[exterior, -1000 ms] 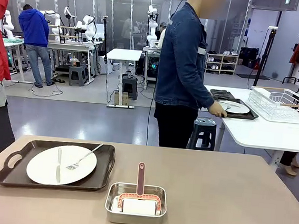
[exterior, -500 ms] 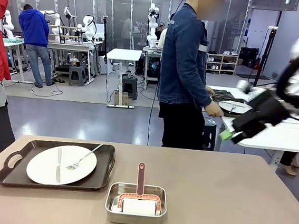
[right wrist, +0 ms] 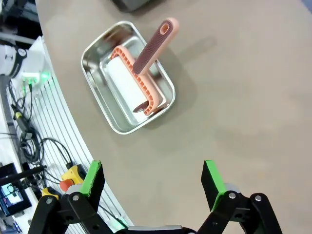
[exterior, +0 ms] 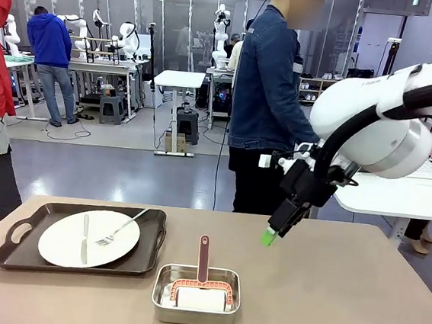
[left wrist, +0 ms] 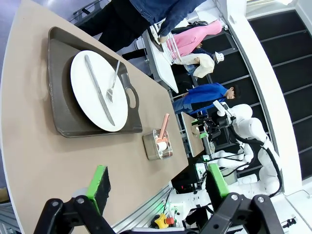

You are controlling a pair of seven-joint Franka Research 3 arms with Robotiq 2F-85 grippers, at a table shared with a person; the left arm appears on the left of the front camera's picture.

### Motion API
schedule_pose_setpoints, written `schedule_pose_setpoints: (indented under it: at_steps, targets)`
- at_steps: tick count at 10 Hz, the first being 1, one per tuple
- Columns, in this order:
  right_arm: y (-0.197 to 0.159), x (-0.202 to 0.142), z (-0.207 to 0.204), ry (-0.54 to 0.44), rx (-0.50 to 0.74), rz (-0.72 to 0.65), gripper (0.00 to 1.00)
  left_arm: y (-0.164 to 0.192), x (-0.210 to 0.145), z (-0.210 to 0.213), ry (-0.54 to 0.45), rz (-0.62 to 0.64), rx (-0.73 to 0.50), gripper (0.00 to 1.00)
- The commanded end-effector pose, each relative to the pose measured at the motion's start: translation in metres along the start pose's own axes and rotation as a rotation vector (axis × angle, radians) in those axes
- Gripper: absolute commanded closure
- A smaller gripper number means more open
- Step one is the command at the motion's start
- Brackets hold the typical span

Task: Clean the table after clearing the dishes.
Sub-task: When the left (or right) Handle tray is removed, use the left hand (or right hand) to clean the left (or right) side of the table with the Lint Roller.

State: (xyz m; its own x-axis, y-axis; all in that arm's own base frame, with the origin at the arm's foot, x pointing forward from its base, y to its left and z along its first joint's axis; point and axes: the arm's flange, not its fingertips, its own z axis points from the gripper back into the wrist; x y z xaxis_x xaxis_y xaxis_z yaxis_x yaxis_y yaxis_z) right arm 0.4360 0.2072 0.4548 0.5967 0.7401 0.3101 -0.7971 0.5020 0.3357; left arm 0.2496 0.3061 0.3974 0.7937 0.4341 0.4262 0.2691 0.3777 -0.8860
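Right arm (exterior: 372,131) has swung in over your desk (exterior: 341,296). Right fingers (right wrist: 92,181) and left fingers (left wrist: 101,183) wide, empty. Roller (exterior: 201,279) in steel pan (exterior: 158,298): light, stiff; you grip its ribbed handle (right wrist: 151,44).

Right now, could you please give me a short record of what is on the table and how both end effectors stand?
table: tan-brown, bears a tray and a pan
tray: dark brown, on the robot's left, holds one plate
plate: white, with knife and fork lying on it
pan: steel, near the middle front, holds a roller
roller: white roll, pink frame, handle rising past the pan's far rim
right end effector: open, empty, in the air right of the pan
left end effector: open, empty
person: standing beyond the far edge
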Motion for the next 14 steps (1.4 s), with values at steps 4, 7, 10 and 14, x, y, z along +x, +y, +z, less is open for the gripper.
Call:
schedule_pose_setpoints:
  at_steps: [4,7,10,14]
  targets:
    - [0.000,0.000,0.000,0.000,0.000,0.000,0.00,-0.001,-0.001,0.002,-0.001,-0.002,-0.005,0.00]
    - [0.000,0.000,0.000,0.000,0.000,0.000,0.00,-0.001,-0.001,0.002,-0.001,-0.002,-0.005,0.00]
    - [-0.023,0.065,-0.012,0.120,-0.028,0.217,0.00,-0.001,-0.001,0.002,-0.001,-0.002,-0.005,0.00]
    - [-0.043,0.165,-0.070,0.240,0.087,0.546,0.00,-0.001,-0.001,0.002,-0.001,-0.002,-0.005,0.00]
